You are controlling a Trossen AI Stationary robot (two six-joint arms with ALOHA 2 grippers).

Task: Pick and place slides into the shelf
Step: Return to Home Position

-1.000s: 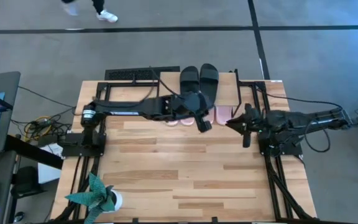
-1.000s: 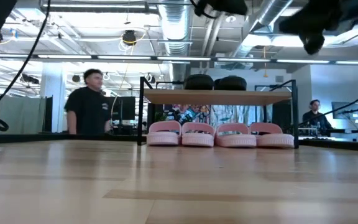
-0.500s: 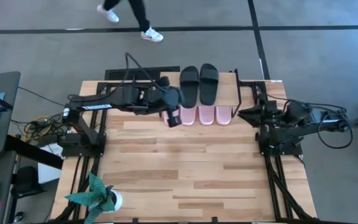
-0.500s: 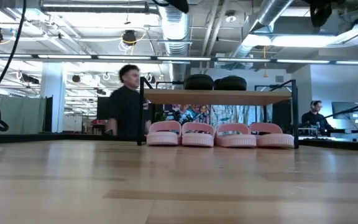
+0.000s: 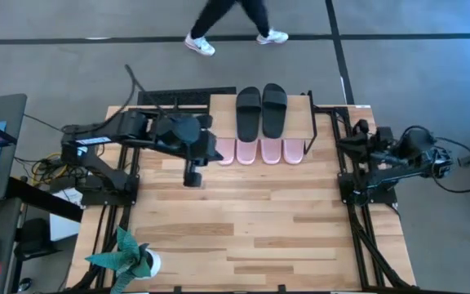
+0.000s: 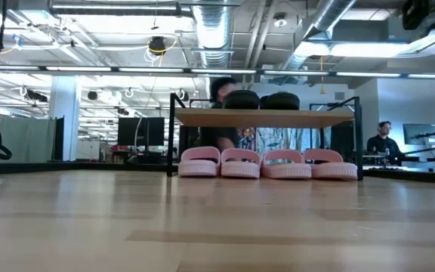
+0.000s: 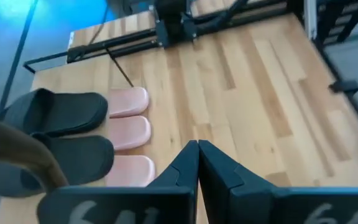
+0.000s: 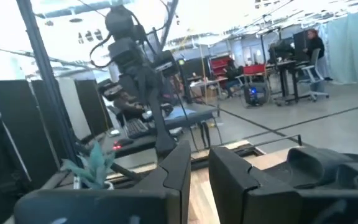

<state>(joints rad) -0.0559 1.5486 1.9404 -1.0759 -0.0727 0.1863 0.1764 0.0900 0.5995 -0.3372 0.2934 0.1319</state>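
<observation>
left claw, closed empty, hangs near pink slides under the shelf; right claw, slightly parted, far off.

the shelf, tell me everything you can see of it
The shelf is a low rack: a level plank of light wood on thin black metal legs, standing at the table's far edge. Two black slides lie on top of it, and four pink slides sit side by side beneath it.

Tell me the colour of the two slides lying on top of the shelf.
Matte black. The pair shows best in the high view, side by side on the shelf.
</observation>
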